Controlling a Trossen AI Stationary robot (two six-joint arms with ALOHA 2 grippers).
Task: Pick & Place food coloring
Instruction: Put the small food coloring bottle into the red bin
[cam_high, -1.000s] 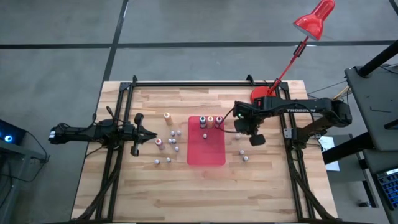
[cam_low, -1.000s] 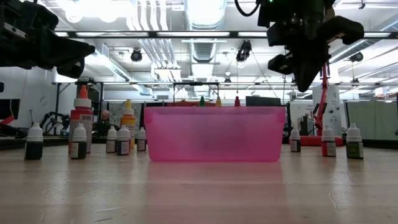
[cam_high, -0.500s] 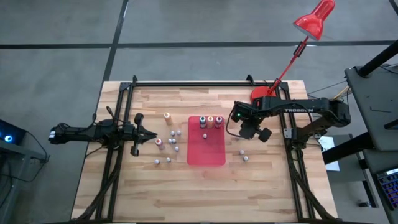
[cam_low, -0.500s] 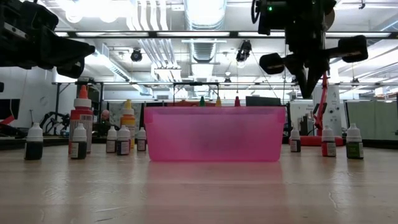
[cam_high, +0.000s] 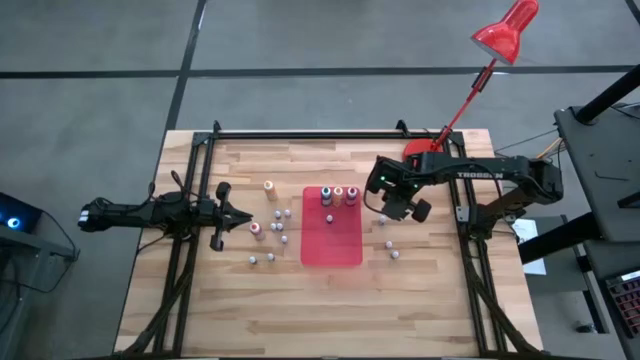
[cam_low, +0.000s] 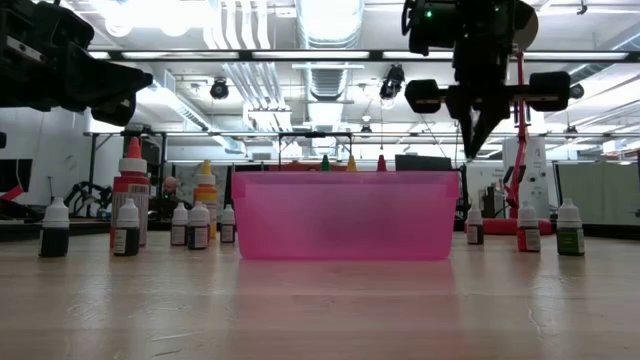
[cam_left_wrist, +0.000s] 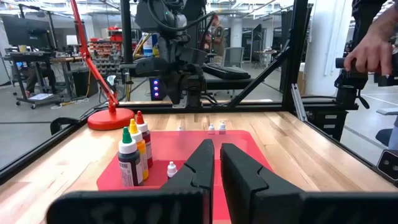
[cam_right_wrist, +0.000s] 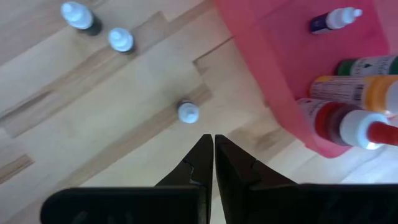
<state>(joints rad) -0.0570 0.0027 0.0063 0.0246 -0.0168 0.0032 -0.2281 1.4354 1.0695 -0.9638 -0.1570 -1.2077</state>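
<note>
Swinging nearer the red tray (cam_high: 332, 245), the clenched, empty right claw (cam_high: 388, 206) hangs above upright food coloring (cam_right_wrist: 188, 112).

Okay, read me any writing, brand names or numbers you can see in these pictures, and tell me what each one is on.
"TROSSEN", roughly: pale lettering on the right arm in the high view, only just legible.
Labels on the food coloring bottles in the red tray: printed, but too blurred to read.
Labels on the bottles standing on the table: too small to read.
Nothing else readable.
</note>
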